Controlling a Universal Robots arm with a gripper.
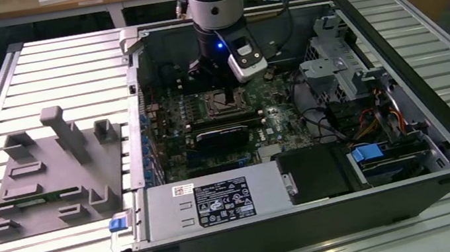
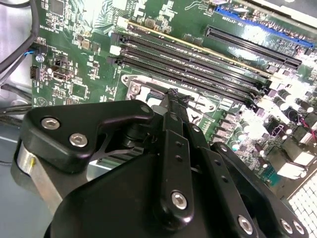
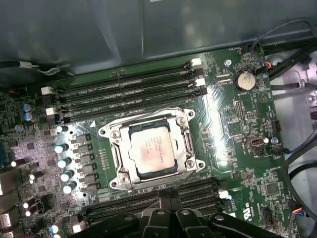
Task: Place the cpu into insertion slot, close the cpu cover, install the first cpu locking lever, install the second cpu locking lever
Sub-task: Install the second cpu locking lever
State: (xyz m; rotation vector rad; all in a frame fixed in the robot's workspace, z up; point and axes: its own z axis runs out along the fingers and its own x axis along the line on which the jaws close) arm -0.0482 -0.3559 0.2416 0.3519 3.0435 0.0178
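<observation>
The arm (image 1: 215,0) reached down into the open computer case (image 1: 311,220), which lay on its side on a slatted metal surface (image 1: 64,63). Its gripper (image 1: 216,82) hung just above the motherboard (image 1: 270,126), at about twelve o'clock from the socket as the exterior view showed it. The jaws were shut: in the second wrist view the gripper (image 2: 173,96) tapered to a dark tip near the socket's edge, with nothing visibly held, and in the first wrist view only its black linkage (image 3: 171,218) showed, at six o'clock of the socket.

In the first wrist view the cpu (image 3: 151,148) sat flat in the socket, its pale metal top showing through the window of the cpu cover (image 3: 184,140), which lay down around it as a silvery frame. Four memory slots (image 3: 124,94) ran at twelve o'clock of the socket, and more dark slots (image 3: 198,191) lay at six o'clock. A coin battery (image 3: 244,80) sat at two o'clock from the cpu, and a column of small capacitors (image 3: 64,163) stood at nine o'clock.

In the exterior view a black card (image 1: 222,136) lay at six o'clock from the socket, and the power supply (image 1: 209,202) with its label lay beyond that. A grey fixture tray (image 1: 53,172) rested on the surface at nine o'clock of the case.
</observation>
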